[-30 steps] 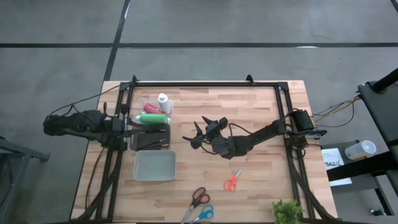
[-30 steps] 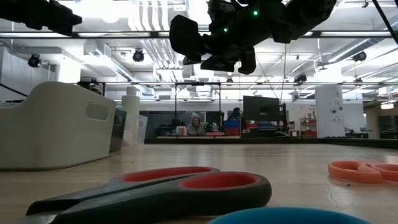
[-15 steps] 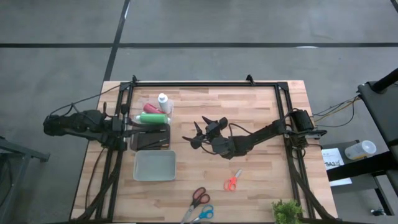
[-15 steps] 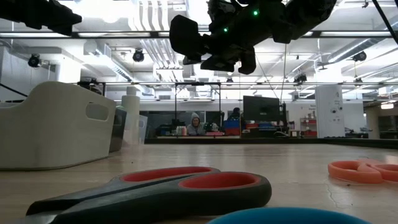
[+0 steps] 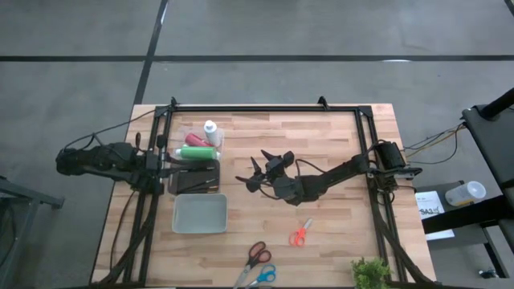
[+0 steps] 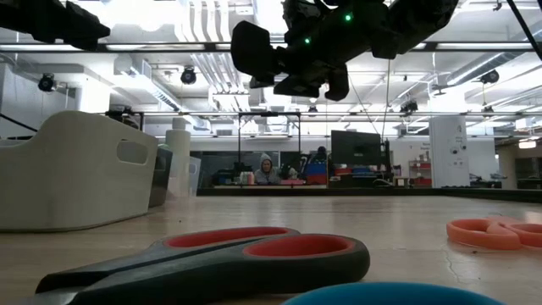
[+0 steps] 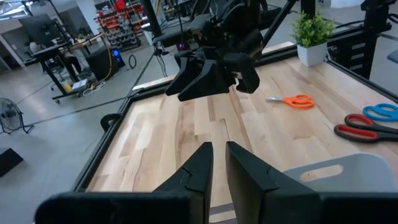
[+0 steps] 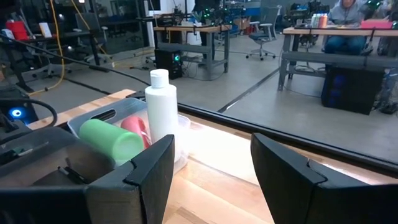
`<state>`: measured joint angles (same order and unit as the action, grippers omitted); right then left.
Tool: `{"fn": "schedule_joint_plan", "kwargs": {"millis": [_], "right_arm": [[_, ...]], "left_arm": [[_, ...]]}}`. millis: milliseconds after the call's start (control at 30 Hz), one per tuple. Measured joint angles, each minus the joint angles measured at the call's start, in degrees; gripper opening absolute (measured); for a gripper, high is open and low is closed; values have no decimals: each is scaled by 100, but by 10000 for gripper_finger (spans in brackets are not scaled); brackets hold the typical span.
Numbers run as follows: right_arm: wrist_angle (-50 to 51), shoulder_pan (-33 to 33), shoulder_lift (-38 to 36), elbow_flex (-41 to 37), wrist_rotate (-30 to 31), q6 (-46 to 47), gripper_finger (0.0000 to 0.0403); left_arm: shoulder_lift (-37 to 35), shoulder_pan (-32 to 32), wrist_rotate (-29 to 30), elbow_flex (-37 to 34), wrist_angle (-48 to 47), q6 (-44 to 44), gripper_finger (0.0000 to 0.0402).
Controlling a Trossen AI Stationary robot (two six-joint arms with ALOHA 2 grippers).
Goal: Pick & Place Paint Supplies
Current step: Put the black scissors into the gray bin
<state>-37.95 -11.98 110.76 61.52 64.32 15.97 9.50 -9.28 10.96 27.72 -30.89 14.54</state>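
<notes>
nearby, empty wide-spread right gripper mid-table, grey bin and orange scissors well apart

Red bottle slightly hidden behind green bottle. Brushes too small to make out in the high view. Blue scissors cut off by the low view's bottom edge; orange scissors clipped at its right edge. Plant cropped at the high view's bottom edge.

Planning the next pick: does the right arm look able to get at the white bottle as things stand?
Probably yes. The right gripper, open, hangs over bare table facing the white bottle, which stands upright with nothing between them. The green bottle lies close beside it.
</notes>
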Motion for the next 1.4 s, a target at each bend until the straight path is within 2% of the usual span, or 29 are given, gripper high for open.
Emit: {"fn": "schedule_joint_plan", "kwargs": {"millis": [300,467,533,600,633,700,767,800,833,900,1033,1100,1300,1400], "right_arm": [[335,-239,1,-2,-10,-400,206],[359,-553,-63,-2,-816,-1906,206],[448,-619,-265,-4,-1339,-2164,206],[758,-618,-669,-3,-2080,-1718,206],[1043,-576,-890,6,-2653,-1362,206],[1849,-342,-1313,20,-4466,-701,206],[2625,-18,-1567,14,-6381,-443,206],[2883,114,-1626,6,-7014,-413,206],[3070,218,-1679,-2,-7388,-409,206],[3166,304,-1703,-5,-7453,-426,206],[3241,322,-1672,-2,-6807,-929,206],[3431,325,-1612,-2,-6674,-1242,206],[3723,294,-1373,-13,-6810,-1144,206],[3807,298,-1227,-17,-6984,-1487,206]], "left_arm": [[2,2,0,1,-19,-1,51],[2,2,0,0,-24,1,51],[2,2,0,-1,-24,1,51],[2,2,0,1,-24,-1,51],[2,2,0,-1,-24,1,51],[2,2,0,-2,-26,0,51],[2,2,0,-1,-24,1,51],[2,4,0,1,-28,-1,51],[2,4,0,1,-28,1,51],[2,4,0,0,-28,-1,51],[2,4,0,0,-28,1,51],[2,4,0,1,-28,-1,51],[-1,4,-1,1,-28,0,51],[-1,4,0,0,-28,-1,51]]}}
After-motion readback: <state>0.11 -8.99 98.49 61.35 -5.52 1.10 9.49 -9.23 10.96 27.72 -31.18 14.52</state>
